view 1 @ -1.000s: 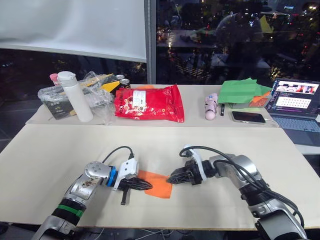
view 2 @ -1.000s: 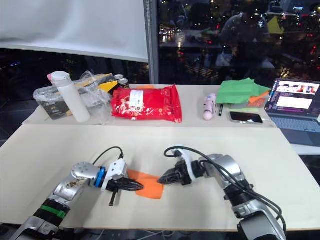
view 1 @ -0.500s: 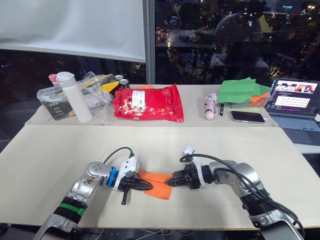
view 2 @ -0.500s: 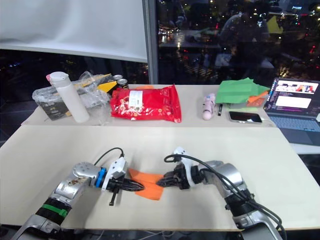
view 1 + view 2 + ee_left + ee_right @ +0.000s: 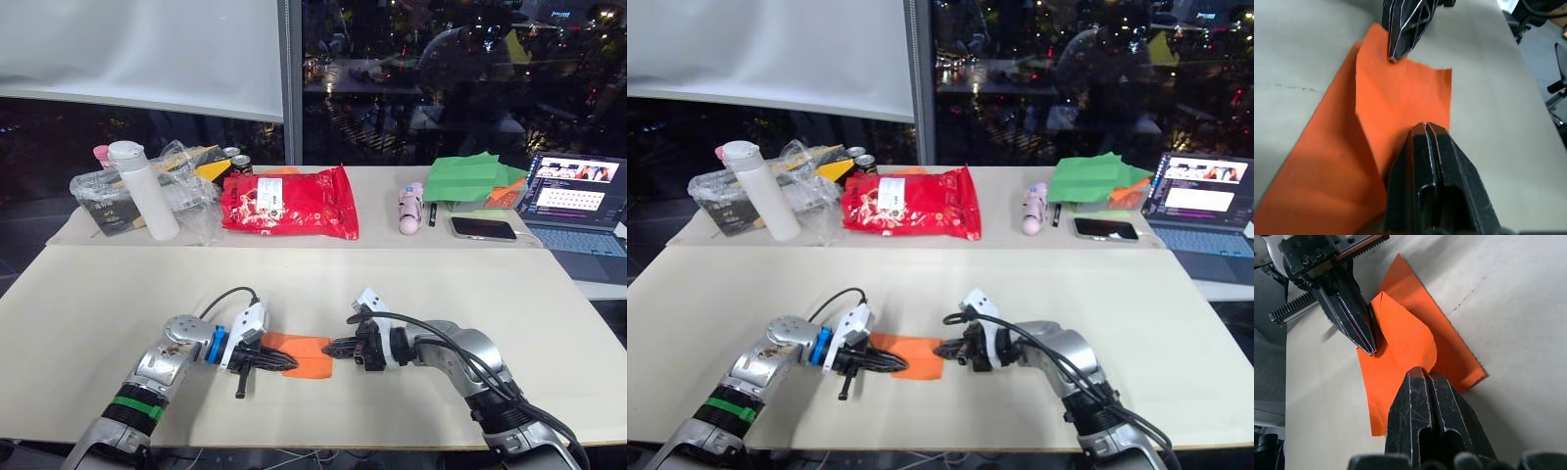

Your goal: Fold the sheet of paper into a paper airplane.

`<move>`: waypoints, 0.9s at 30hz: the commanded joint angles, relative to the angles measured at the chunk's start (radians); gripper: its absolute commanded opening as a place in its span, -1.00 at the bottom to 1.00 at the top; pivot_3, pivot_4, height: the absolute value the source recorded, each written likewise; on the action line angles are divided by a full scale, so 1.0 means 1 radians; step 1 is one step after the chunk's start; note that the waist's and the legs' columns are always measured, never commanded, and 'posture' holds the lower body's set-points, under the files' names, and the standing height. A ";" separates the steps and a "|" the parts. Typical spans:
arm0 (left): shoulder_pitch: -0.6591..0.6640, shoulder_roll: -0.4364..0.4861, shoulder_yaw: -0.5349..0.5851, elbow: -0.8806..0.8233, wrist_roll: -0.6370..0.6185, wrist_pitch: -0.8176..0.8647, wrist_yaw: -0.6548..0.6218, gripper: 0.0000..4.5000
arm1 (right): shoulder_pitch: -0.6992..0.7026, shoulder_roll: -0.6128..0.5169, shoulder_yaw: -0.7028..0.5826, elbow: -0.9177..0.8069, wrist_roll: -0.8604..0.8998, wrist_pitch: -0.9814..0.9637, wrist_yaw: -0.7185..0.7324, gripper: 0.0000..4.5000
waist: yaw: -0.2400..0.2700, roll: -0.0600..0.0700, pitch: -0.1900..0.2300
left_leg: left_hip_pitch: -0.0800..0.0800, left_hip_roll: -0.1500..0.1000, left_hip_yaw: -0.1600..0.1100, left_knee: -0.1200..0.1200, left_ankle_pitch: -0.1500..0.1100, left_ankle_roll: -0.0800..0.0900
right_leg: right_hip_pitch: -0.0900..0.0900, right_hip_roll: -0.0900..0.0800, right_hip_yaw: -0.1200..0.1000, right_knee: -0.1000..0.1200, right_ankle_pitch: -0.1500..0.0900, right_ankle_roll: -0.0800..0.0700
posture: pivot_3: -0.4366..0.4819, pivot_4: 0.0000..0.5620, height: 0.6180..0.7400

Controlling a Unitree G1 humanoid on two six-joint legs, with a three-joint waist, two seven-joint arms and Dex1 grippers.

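Note:
The sheet of paper (image 5: 310,356) is bright orange and lies on the near middle of the beige table (image 5: 118,294), with one flap folded over and slightly lifted (image 5: 1400,340). My left gripper (image 5: 291,363) is shut, and its tip (image 5: 1425,126) rests on the sheet's left part. My right gripper (image 5: 329,347) comes in from the right and is shut on the folded flap's edge (image 5: 1420,370). The two tips face each other a short way apart over the paper.
Along the far side of the table stand a white bottle (image 5: 142,188), a clear bag of items (image 5: 108,196), a red snack bag (image 5: 289,203), a pink object (image 5: 411,208), green paper sheets (image 5: 475,178), a phone (image 5: 487,228) and a laptop (image 5: 578,196).
My right gripper has closed from open to shut at the paper's right edge and dropped lower to the table. The left gripper has stayed shut on the sheet.

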 commanded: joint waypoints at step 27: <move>-0.042 -0.057 0.039 0.143 0.043 -0.180 0.076 -1.00 | 0.021 -0.033 0.044 -0.014 0.016 0.069 0.001 -0.99 | 0.005 0.000 -0.001 | 0.000 0.000 0.000 0.000 0.000 0.001 | 0.001 0.000 0.000 -0.001 0.000 0.000 | -0.05 -0.47 0.66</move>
